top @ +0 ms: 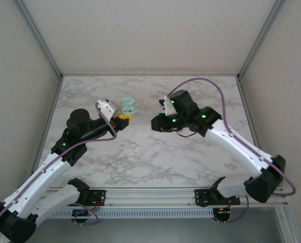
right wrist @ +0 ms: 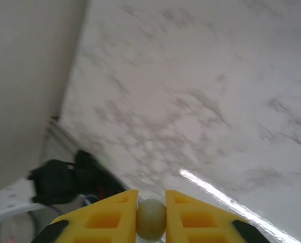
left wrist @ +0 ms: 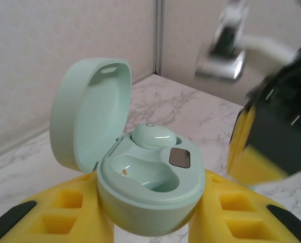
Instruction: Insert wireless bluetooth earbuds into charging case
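Inside the open mint case, one earbud beside an empty socket

The left gripper clamps a mint charging case between its yellow fingers. The lid stands open, tipped up beyond the left-hand jaw. One mint earbud sits in the farther socket; the nearer socket shows a gold contact. A blurred black-and-yellow gripper hangs beyond the right-hand jaw.

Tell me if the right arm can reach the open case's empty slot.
Probably yes: the left gripper holds the mint case open, empty slot uncovered, and only bare marble separates it from the right gripper.
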You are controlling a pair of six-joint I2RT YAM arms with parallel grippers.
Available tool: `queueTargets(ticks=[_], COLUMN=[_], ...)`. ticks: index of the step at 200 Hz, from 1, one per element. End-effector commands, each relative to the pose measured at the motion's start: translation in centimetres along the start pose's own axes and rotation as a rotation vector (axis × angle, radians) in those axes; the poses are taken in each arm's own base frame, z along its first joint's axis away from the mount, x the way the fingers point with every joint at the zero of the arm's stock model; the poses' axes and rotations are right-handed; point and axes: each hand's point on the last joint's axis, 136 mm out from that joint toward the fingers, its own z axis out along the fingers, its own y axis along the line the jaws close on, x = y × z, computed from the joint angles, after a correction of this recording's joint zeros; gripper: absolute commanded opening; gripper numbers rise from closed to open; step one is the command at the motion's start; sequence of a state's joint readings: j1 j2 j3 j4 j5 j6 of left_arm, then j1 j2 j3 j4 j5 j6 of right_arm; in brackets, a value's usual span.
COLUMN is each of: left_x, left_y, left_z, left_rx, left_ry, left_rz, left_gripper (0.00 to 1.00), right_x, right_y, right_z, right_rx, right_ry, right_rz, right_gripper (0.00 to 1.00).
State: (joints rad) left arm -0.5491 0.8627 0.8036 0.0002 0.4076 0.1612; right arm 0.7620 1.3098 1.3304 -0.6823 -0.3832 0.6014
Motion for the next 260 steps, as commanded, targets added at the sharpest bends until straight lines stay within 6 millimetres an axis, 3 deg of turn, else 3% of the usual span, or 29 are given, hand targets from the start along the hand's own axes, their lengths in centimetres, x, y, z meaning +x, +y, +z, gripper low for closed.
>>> queueTargets(ticks=[1, 17, 41, 90, 178, 260], left_x=[-0.5, -0.3, -0.1, 0.4, -0.3, -1.1], left_y=[-1.0, -1.3, -1.6, -2.1, -2.4, -2.3], left_z=[0.7, 1.2, 1.7, 2.2, 2.3, 2.3], left_rx=[0.065, 0.08, 0.091, 0.109, 0.126, 0.115], left_ry=[-0.05, -0.064, -0.074, -0.062, -0.072, -0.09], left_rz=[0.027, 0.044, 0.076, 0.095, 0.094, 0.065], left_gripper=[0.27, 0.27, 0.27, 0.27, 0.27, 0.27], right_x=[-1.6, -2.9, -4.2, -5.5, -6.6, -6.2], right_y=[4.9, 7.3, 9.8, 11.9, 10.6, 8.8], right_z=[-3.2, -4.4, -4.3, -2.0, -0.7, 0.5], right_rx=[-0.189, -0.272, -0.363, -0.419, -0.359, -0.283], right_ry=[-0.073, -0.107, -0.128, -0.108, -0.165, -0.151], right_rz=[-0.026, -0.043, -0.053, -0.065, -0.035, -0.008], right_gripper=[0.19, 0.19, 0.19, 0.2, 0.2, 0.2])
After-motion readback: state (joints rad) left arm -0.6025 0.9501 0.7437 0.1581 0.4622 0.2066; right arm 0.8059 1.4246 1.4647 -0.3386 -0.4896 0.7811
